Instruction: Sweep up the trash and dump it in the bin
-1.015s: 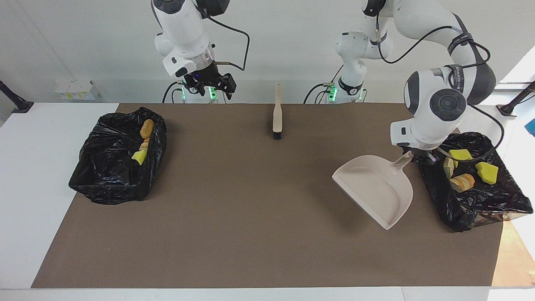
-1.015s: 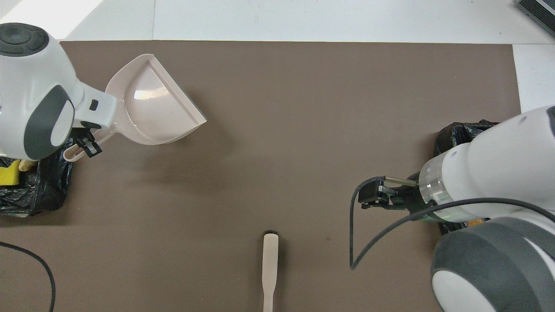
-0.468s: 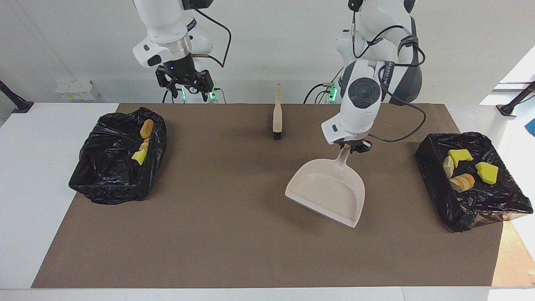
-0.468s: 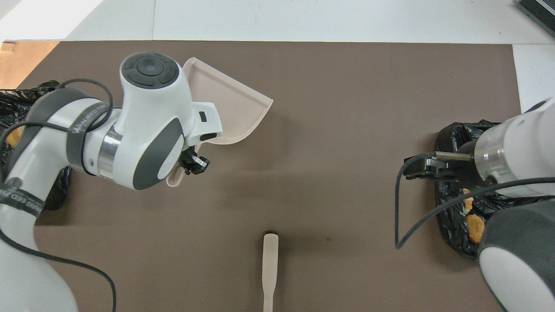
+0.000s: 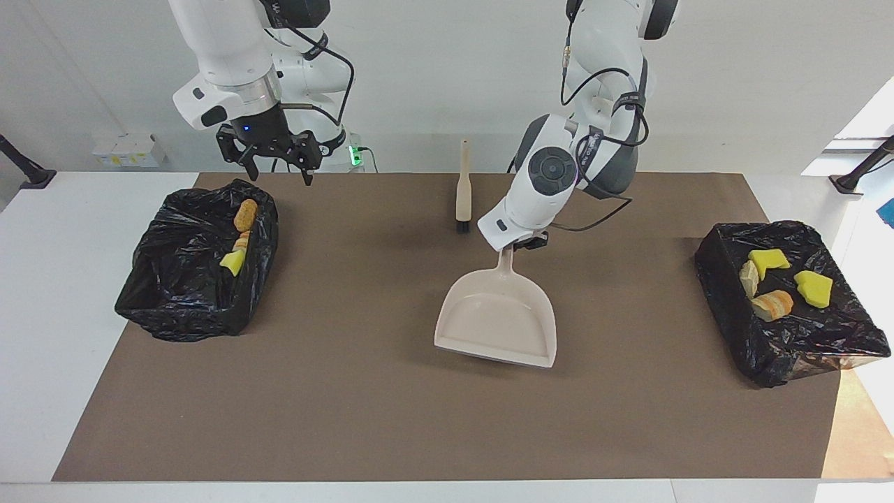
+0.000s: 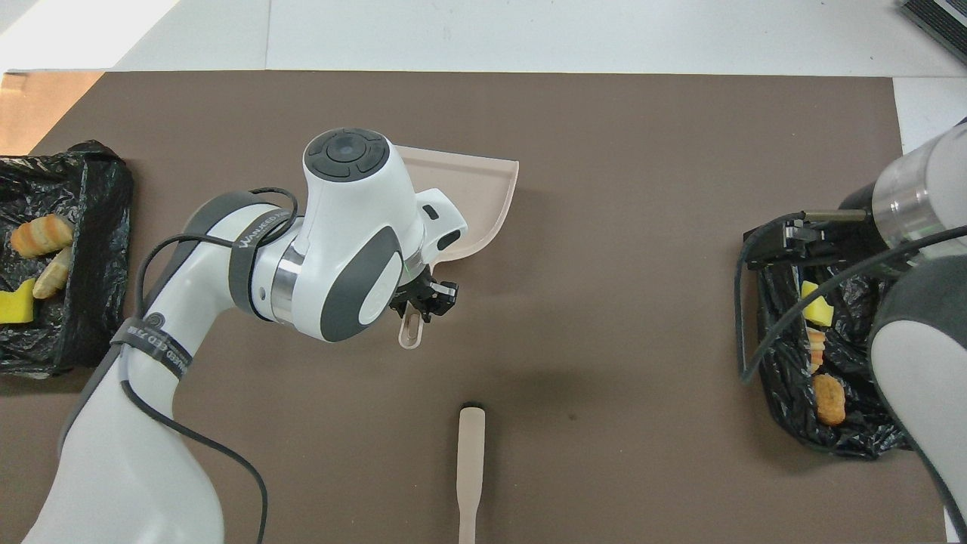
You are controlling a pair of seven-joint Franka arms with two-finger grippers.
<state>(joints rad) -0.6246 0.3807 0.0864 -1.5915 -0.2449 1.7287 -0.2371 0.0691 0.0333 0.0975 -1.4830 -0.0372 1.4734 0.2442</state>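
Observation:
My left gripper is shut on the handle of the empty beige dustpan, held low over the middle of the brown mat, mouth pointing away from the robots. The overhead view shows the left gripper on the handle, with the dustpan partly under the arm. Trash lies in two black-bagged bins. The bin at the right arm's end holds an orange-brown lump and a yellow piece. The bin at the left arm's end holds yellow sponge pieces and a bread-like lump. My right gripper hangs open and empty, over the mat's edge by its bin.
The beige hand brush lies on the mat between the two arm bases, bristles pointing away from the robots, also seen as the brush from overhead. The brown mat covers the white table. A cable loops from the right wrist.
The left arm has carried the dustpan from beside the bin at its end to the mat's middle, turning it. The right gripper has swung a little further toward its own bin.

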